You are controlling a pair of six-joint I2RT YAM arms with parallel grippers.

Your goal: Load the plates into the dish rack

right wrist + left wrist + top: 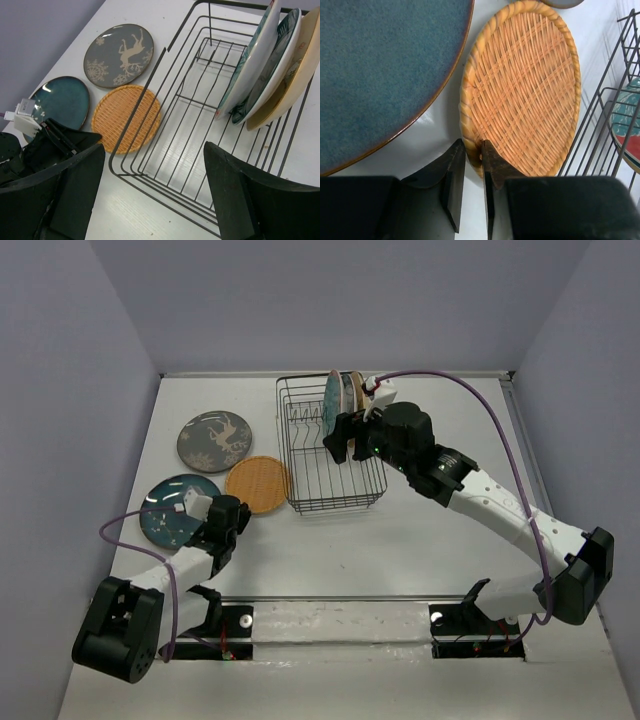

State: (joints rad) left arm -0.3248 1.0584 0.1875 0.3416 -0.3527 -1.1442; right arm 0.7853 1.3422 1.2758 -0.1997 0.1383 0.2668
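Left hand (472, 148) pinches the braided rim of the woven orange plate (525, 90) — probably light, stiff, easy to hold there — right hand (155, 150) splayed empty above the dish rack (165, 54).

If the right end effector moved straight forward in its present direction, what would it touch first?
Most likely the left wall, after passing over the dish rack; the right end effector is open above it. Depth is hard to judge.
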